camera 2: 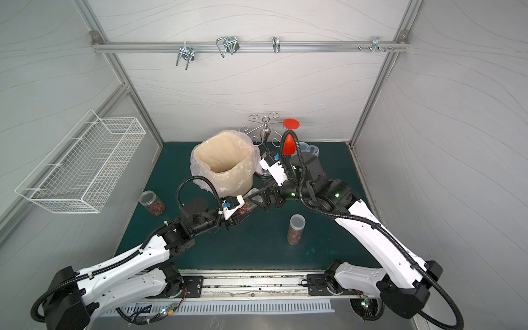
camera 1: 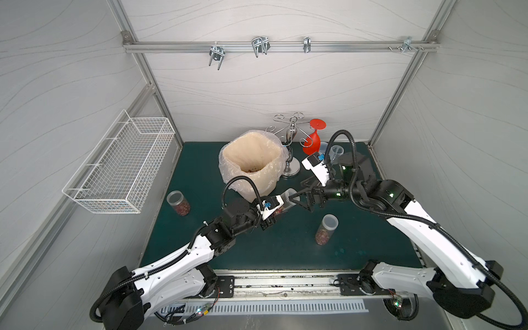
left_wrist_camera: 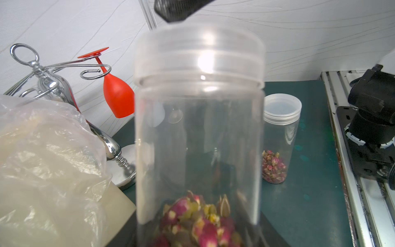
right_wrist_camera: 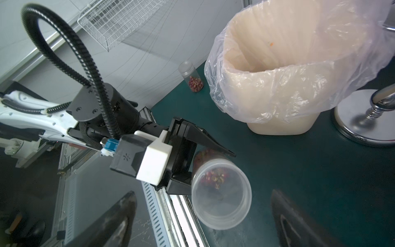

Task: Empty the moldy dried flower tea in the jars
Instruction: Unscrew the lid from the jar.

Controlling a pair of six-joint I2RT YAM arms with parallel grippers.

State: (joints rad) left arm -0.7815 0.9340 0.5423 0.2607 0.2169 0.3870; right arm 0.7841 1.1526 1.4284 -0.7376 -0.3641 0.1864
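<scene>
Moldy dried flower tea lies in the lidded jar our left end effector clamps, tilted, above the tabletop's middle. Our right end effector gapes wide at its lid. We see a second jar near the left edge and a third jar toward the right.

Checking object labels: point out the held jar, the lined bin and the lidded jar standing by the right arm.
held jar (right_wrist_camera: 221,195): right wrist view, on its translucent lid.
lined bin (camera 1: 264,183): a top view, on its bag-covered front wall.
standing lidded jar (camera 1: 330,222): a top view, on its lid.
</scene>
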